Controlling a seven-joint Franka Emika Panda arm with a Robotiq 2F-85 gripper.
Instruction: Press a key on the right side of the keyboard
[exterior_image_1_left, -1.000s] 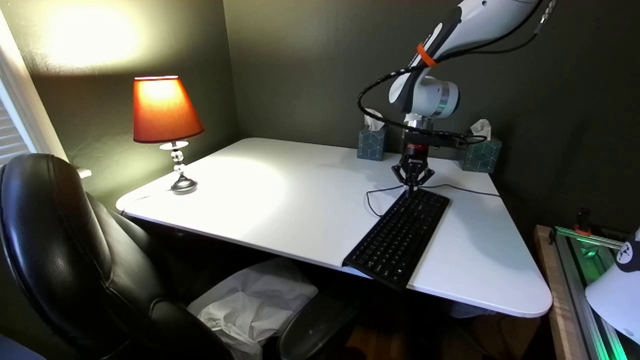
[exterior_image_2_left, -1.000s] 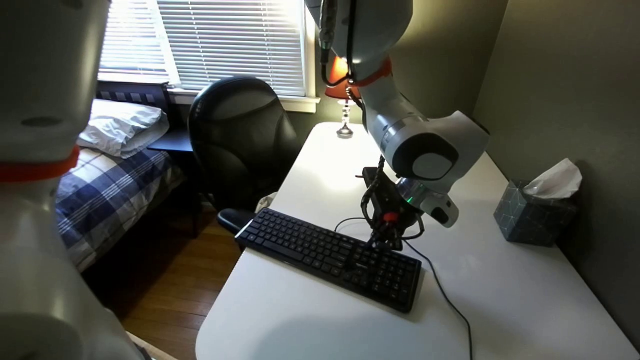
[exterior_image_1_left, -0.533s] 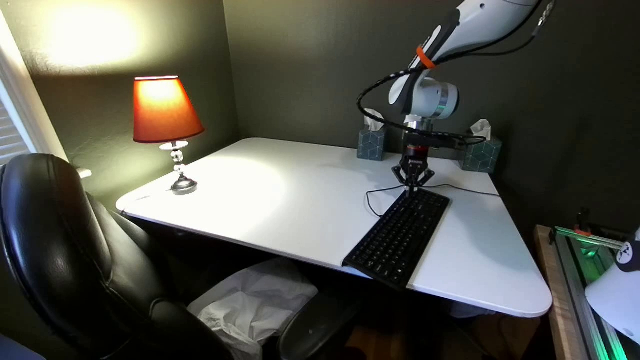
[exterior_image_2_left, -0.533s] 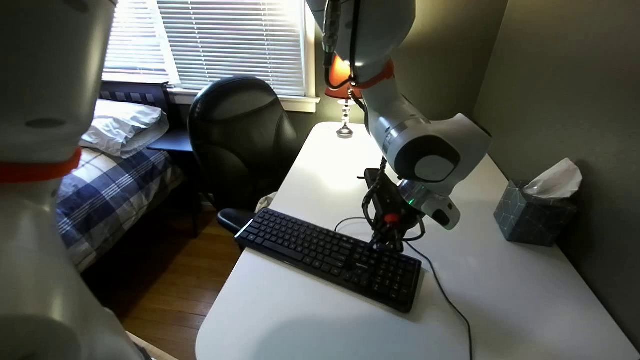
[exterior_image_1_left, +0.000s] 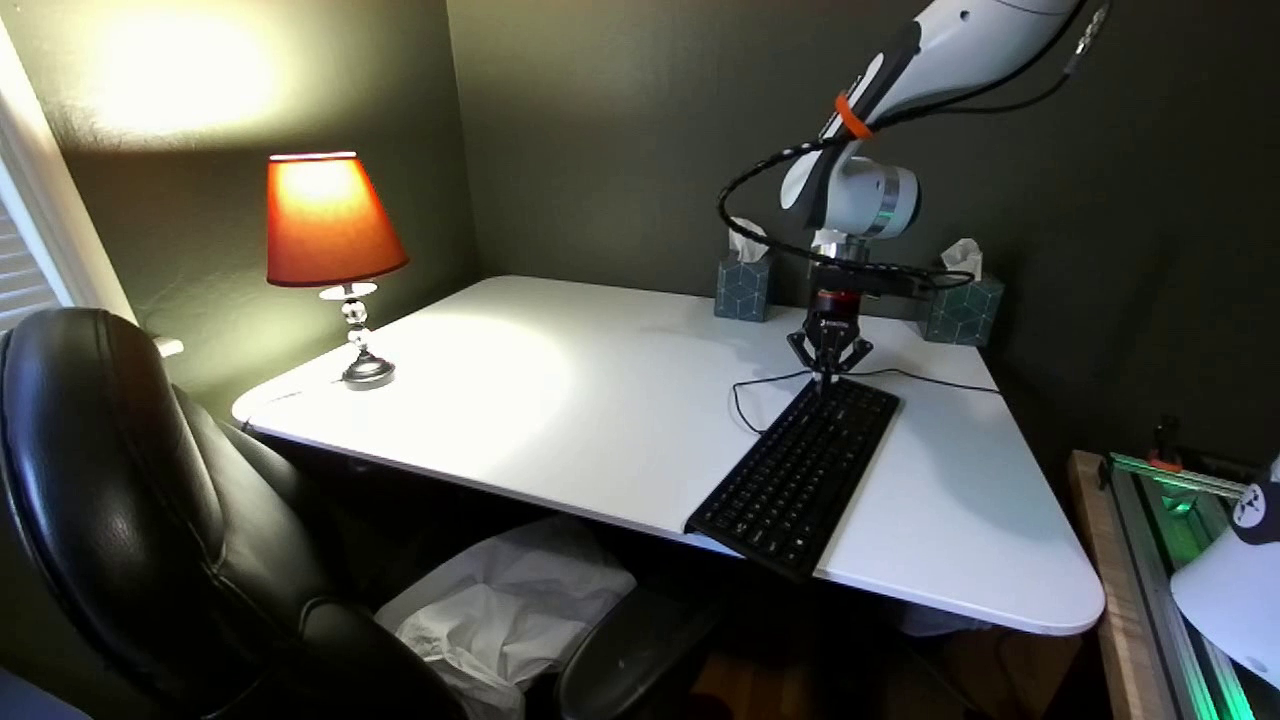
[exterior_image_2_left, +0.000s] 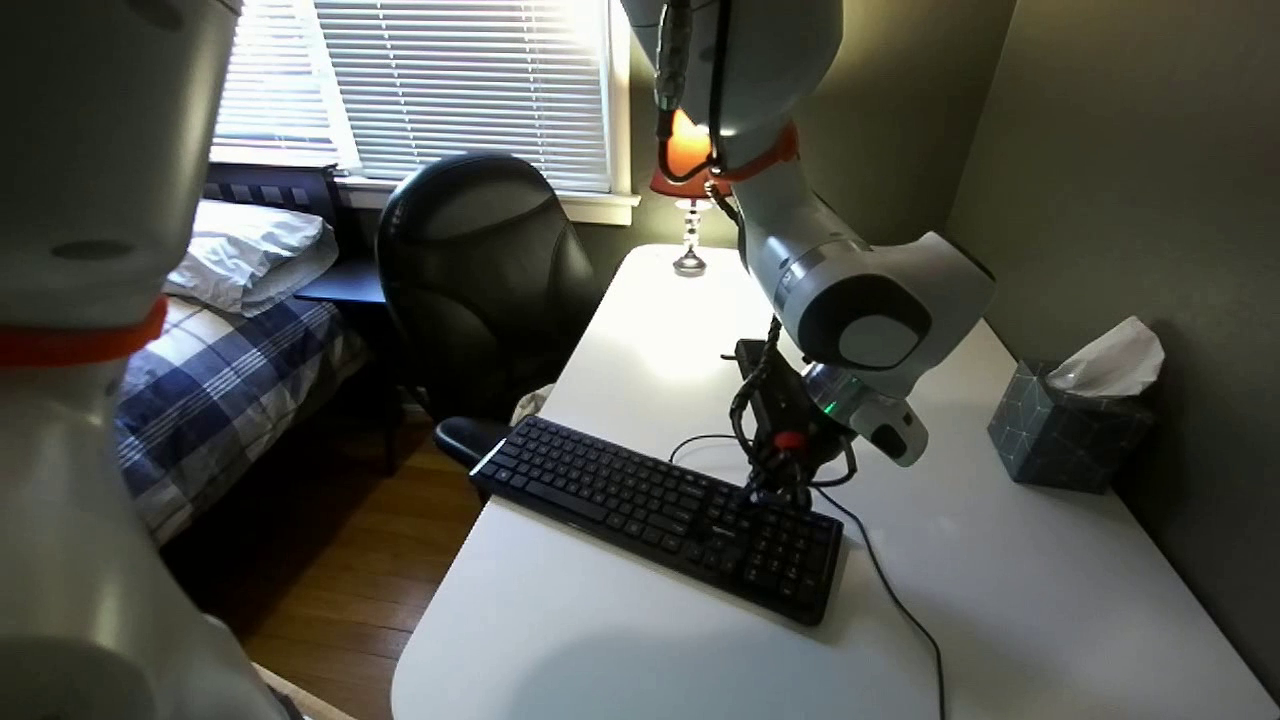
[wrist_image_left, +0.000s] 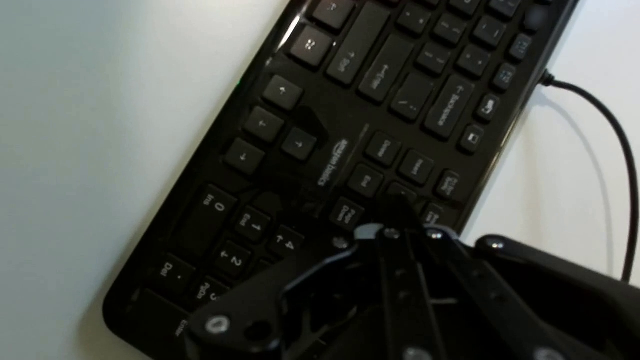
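Observation:
The long black keyboard lies on the white desk, its near end reaching past the desk edge. It also shows in an exterior view and in the wrist view. Its thin black cable leaves the back edge. My gripper points down over the number-pad end of the keyboard, fingers shut together and empty; it shows in an exterior view too. In the wrist view the fingertips are over the key just beyond Page Down and hide part of it. Whether they touch it I cannot tell.
Two tissue boxes stand at the back of the desk. A red-shaded lamp stands at the far left. A black chair is at the desk's side. The arm's cable loops beside the wrist.
The arm and gripper have shifted very slightly to the right in both exterior views and a touch lower in one of them. The fingers stay shut. The keyboard has not moved.

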